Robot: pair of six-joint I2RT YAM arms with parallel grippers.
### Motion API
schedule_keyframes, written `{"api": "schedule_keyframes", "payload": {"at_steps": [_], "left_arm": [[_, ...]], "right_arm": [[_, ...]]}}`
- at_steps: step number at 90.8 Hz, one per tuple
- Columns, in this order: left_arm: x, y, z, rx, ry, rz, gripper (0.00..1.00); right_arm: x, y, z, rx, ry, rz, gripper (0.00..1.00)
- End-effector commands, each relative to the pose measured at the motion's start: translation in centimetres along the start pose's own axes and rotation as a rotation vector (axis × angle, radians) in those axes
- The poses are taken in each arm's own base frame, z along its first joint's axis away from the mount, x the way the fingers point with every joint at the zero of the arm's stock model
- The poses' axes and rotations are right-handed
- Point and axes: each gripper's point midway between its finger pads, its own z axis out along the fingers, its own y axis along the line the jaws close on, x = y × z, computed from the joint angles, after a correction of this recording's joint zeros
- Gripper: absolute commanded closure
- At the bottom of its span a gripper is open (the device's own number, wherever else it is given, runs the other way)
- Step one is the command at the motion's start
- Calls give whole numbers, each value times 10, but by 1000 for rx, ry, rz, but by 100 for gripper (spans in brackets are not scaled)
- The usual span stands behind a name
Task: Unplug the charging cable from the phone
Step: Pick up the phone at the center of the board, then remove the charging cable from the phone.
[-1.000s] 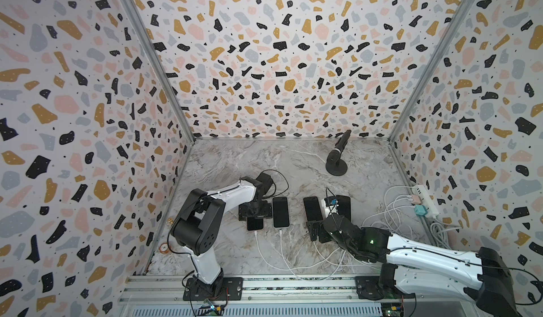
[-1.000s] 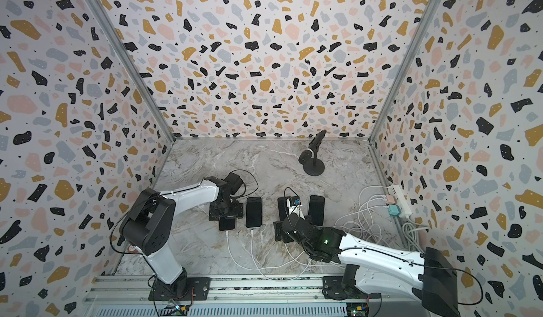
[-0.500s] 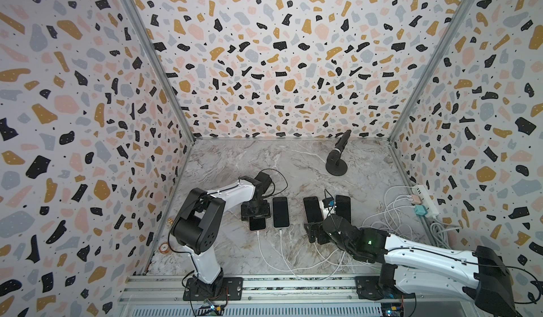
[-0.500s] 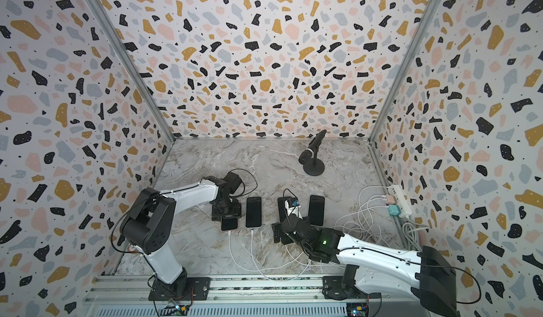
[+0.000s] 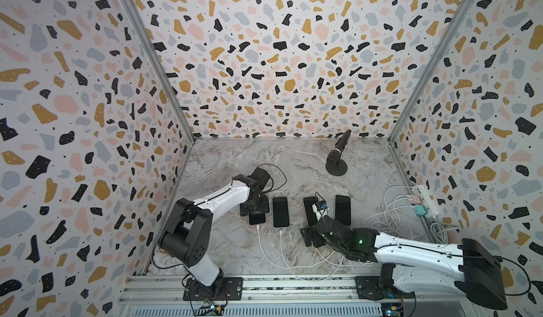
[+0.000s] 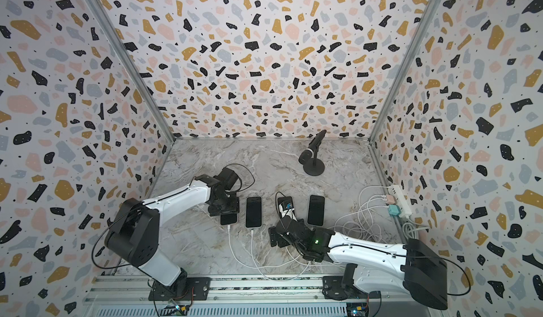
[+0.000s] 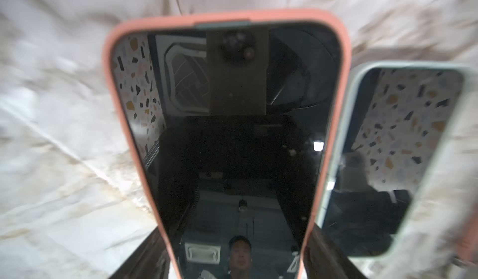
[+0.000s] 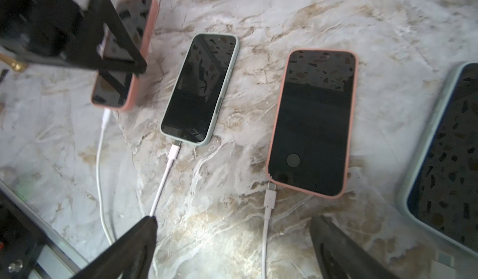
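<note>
Clamping the coral-cased phone [image 7: 232, 140] by its long edges with the left gripper [image 5: 254, 210]; hovering the right gripper [image 8: 232, 220] wide open and empty, by the second pink phone, off the held one's lead. Aiming for the charging cable [image 8: 99, 176] at its plug [image 8: 106, 116], seated in the held phone's bottom end: pinching the plug, pulling straight, keeping that phone flat.

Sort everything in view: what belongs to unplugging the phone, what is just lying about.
In the job: left gripper, shut on the leftmost pink phone; that phone's white cable; open right gripper.
Lying about: mint phone; second pink phone; rightmost phone; microphone; power strip.
</note>
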Motion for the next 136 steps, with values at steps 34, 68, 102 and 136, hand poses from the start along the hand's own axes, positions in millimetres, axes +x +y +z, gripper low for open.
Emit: {"api": "schedule_keyframes", "payload": {"at_steps": [34,68,102,136], "left_arm": [[-12,-6,-73,173,-253,-9,81],[-12,-11,-81,229,-285,-22,90],[-10,-16,-90,277,-300,-19,91],[-10,-18,-96,300,-316,-16,92]], "right_arm": [[-39,84,-13,-113,-287,-202,2],[-26,136,-11,-418,-239,-214,12],[-28,143,8,-415,-185,-129,19],[-30,147,13,-386,-151,-137,21]]}}
